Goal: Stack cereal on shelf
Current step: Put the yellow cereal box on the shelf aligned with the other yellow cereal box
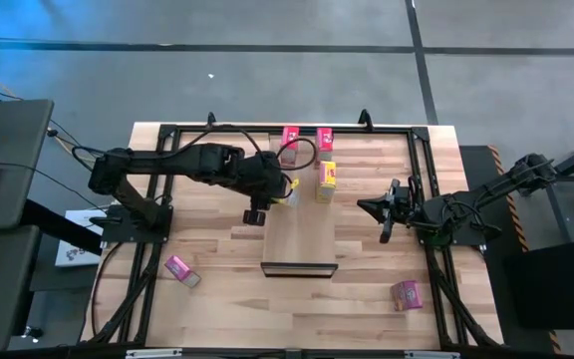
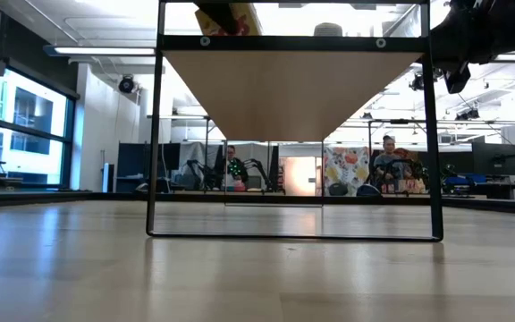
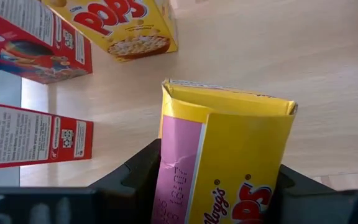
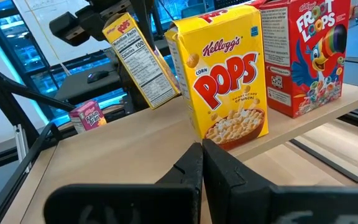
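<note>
The shelf (image 1: 299, 234) is a light-wood plank with a dark bar at its near end, raised on a black frame. On its far part stand two red boxes (image 1: 290, 136) (image 1: 325, 137) and one yellow box (image 1: 325, 180), upright on their bottoms. My left gripper (image 1: 279, 187) is over the shelf, left of that yellow box, shut on a second yellow box (image 3: 229, 155). My right gripper (image 4: 202, 155) is shut and holds nothing, to the right of the shelf. Two pink boxes (image 1: 179, 269) (image 1: 405, 294) lie on the table. My left gripper pinches the yellow box between its two fingers (image 3: 135, 180) at its upper end (image 3: 185, 186), one finger on each of two opposite faces. It comes slanting down from the table's left. The box hangs tilted below the fingers (image 4: 135, 59); I cannot tell whether its lower corner touches the shelf.
The black frame (image 2: 293, 234) carries the shelf well above the tabletop, with posts at its sides. The near half of the plank (image 1: 299, 249) is bare. In the low view, people sit in the room far behind the table.
</note>
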Robot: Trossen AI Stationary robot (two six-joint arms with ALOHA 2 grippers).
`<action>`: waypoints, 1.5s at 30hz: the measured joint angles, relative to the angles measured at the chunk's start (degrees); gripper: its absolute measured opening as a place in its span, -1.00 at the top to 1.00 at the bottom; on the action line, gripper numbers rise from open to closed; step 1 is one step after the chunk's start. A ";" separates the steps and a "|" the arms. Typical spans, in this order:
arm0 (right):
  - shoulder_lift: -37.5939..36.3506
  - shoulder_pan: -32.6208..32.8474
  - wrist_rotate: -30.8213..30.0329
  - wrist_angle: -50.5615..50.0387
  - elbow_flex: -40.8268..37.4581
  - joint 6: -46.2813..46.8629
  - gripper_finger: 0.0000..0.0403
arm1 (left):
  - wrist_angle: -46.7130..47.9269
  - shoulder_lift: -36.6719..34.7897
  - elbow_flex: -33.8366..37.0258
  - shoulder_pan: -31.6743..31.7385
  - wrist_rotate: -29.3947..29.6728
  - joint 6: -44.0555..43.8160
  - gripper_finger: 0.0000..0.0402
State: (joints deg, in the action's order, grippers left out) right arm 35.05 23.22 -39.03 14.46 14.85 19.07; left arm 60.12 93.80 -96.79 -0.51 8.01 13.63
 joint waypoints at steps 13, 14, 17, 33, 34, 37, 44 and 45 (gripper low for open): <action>0.00 0.01 0.00 0.00 0.00 0.37 1.00 | 0.00 0.00 0.00 0.66 0.00 -1.51 0.21; 0.00 0.02 0.00 0.00 0.00 0.37 1.00 | 0.00 0.00 0.00 0.66 0.00 -1.51 0.21; 0.00 0.02 -0.02 0.00 0.00 0.37 1.00 | 0.00 0.00 0.00 0.66 0.02 -1.51 0.21; -0.02 0.01 -0.02 0.00 0.00 0.35 1.00 | -0.72 -0.02 1.51 0.88 0.22 -1.11 0.20; -0.02 0.01 -0.02 0.01 0.00 0.39 1.00 | -0.74 -0.02 1.51 0.88 0.22 -1.09 0.19; -0.02 0.00 -0.02 0.02 0.00 0.39 1.00 | -0.73 -0.02 1.51 0.88 0.22 -1.16 0.14; -0.01 0.02 -0.02 0.01 0.00 0.45 1.00 | -0.74 -0.02 1.51 0.88 0.22 -1.51 0.00; 0.00 0.00 -0.02 0.00 0.00 0.51 1.00 | -0.76 -0.02 1.51 0.88 0.22 -1.51 -0.01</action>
State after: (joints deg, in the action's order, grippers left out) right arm 35.05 23.22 -39.05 14.46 14.85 19.58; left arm 59.36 93.78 -95.29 0.36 8.23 12.12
